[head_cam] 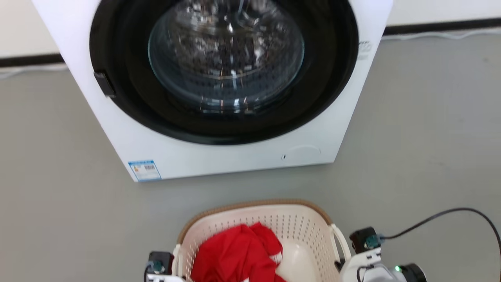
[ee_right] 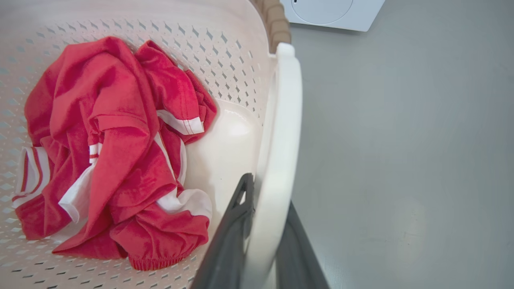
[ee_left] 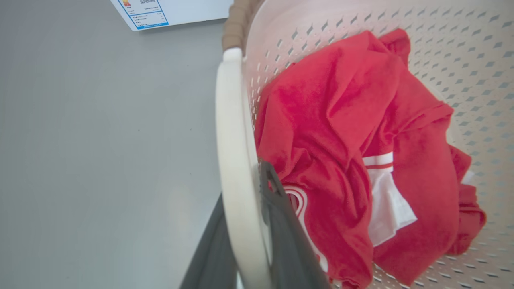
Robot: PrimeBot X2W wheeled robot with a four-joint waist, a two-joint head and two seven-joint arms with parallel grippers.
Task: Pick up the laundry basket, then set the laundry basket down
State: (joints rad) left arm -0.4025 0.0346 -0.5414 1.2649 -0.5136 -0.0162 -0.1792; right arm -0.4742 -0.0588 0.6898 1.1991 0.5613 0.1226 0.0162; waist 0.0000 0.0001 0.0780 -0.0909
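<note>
- The laundry basket is near and central, in front of the washing machine, with a red shirt inside.
- The left gripper is clamped on the left loop handle.
- The right gripper is clamped on the right loop handle.

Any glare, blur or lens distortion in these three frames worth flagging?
Head view: bright reflections streak the white washing machine's round glass door; grey floor evenly lit. Left wrist view: left gripper soft, too close; red garment in the cream perforated plastic laundry basket crisp. Right wrist view: right gripper likewise soft, faint sheen on floor.
</note>
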